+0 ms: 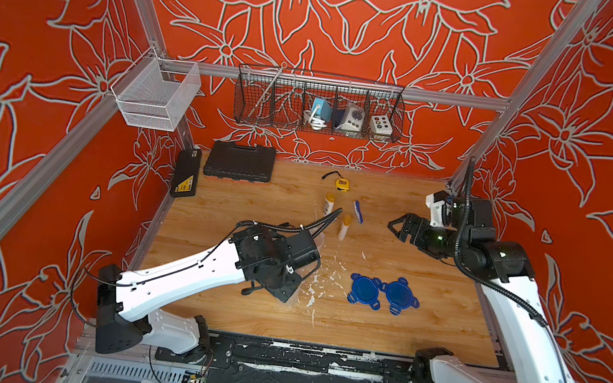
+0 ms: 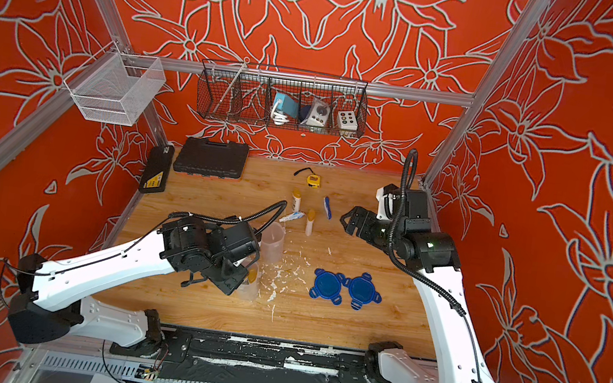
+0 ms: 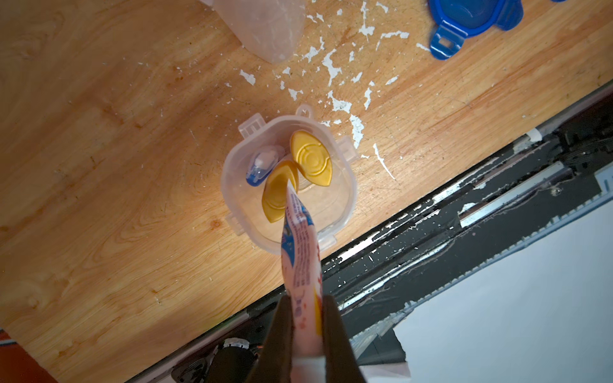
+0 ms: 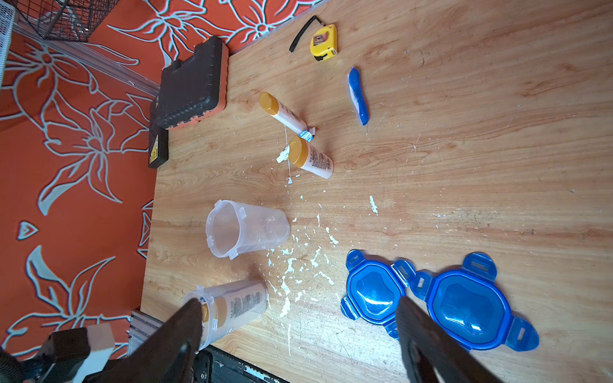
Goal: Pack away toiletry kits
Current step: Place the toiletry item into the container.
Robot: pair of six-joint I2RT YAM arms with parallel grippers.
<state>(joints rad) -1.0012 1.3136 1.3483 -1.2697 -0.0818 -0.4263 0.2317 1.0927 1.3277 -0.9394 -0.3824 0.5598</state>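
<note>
Left fingers (image 3: 282,325) pinch the toothpaste tube (image 3: 300,252) by one end, likely light and squashy, over the front-edge cup (image 3: 227,175); right fingers (image 4: 179,328) wide, empty.

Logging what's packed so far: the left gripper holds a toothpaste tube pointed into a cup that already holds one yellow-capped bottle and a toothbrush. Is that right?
Not quite. The cup already holds two yellow-capped bottles, not one; the left wrist view shows both caps side by side. The rest stands: the left gripper holds the toothpaste tube pointed into that cup, and the toothbrush is inside.
</note>
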